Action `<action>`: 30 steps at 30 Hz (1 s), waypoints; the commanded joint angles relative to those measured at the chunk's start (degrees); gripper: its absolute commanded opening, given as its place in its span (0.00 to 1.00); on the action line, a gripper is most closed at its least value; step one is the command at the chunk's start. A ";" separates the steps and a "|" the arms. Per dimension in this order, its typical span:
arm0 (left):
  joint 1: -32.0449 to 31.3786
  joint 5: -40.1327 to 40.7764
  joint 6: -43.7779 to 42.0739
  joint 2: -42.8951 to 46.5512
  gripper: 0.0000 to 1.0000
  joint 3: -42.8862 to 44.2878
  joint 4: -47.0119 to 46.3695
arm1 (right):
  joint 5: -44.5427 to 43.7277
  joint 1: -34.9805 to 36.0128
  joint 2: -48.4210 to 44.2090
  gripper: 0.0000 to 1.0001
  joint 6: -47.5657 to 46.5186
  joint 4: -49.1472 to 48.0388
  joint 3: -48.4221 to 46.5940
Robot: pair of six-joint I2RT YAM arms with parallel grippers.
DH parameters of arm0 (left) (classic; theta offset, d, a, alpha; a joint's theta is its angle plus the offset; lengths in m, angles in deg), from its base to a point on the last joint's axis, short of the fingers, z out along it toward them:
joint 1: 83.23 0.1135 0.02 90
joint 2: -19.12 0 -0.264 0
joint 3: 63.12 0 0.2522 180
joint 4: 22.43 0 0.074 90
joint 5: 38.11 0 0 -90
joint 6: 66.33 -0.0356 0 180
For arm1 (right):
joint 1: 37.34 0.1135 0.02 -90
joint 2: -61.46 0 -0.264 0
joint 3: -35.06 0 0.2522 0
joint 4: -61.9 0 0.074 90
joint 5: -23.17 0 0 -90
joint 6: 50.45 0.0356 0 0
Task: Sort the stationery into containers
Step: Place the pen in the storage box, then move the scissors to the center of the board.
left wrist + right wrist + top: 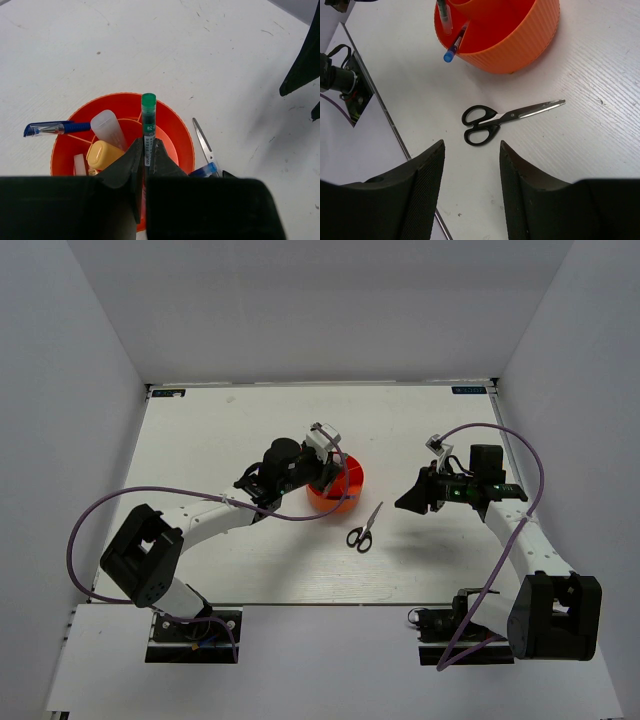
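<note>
Two tabletop robot arms, the left arm [190, 525] and the right arm [500, 510], pair white tubular links [527, 543] with boxy matt-black joint housings [145, 555]. A lilac cable [95, 508] loops off the left one, a second lilac cable [490, 426] off the right. A green light [462, 492] glows on the right wrist. The right gripper [471, 145] has black fingers [427, 180] with a fine mesh texture.

Bright, even light came from above. Soft grey shadows lay on the white table [200, 440]. Far things looked sharp, but the left gripper [147, 146], up close, was dark and a bit blurry.
</note>
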 commanded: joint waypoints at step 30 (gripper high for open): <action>-3.20 14.30 8.76 41.92 0.55 -8.13 43.64 | -2.33 8.18 4.15 0.09 -76.55 31.26 -4.54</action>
